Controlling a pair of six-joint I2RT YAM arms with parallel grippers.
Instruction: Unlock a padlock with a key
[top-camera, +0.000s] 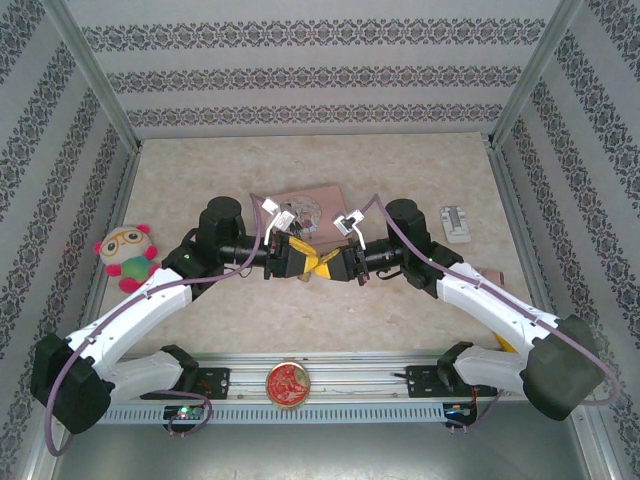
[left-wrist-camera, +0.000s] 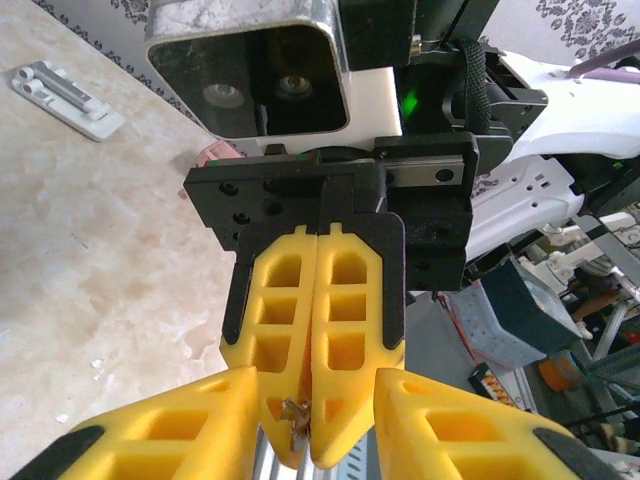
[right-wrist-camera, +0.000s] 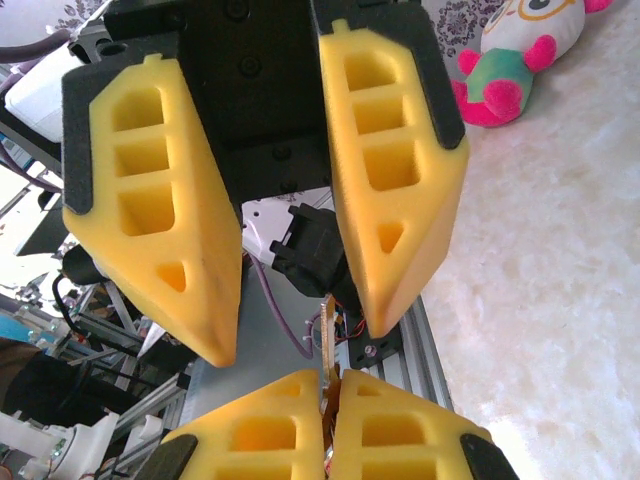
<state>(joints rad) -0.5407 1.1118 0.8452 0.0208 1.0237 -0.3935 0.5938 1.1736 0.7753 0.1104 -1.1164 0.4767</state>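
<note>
Red-gold disc (top-camera: 288, 383) sits on the rail at the near edge. Over mid-tabletop (top-camera: 400, 170) my two sets of fingers meet tip to tip. Right fingers (left-wrist-camera: 345, 340) are clamped tight on a small brass piece (right-wrist-camera: 327, 335); padlock or key, can't tell. Left fingers (right-wrist-camera: 160, 200) are apart, straddling the right tips with the brass piece in their gap; contact unclear. Plush toy (top-camera: 127, 255) is off left. Pinkish box (top-camera: 320, 198) lies just behind the fingers, small white part (top-camera: 456, 222) to its right.
</note>
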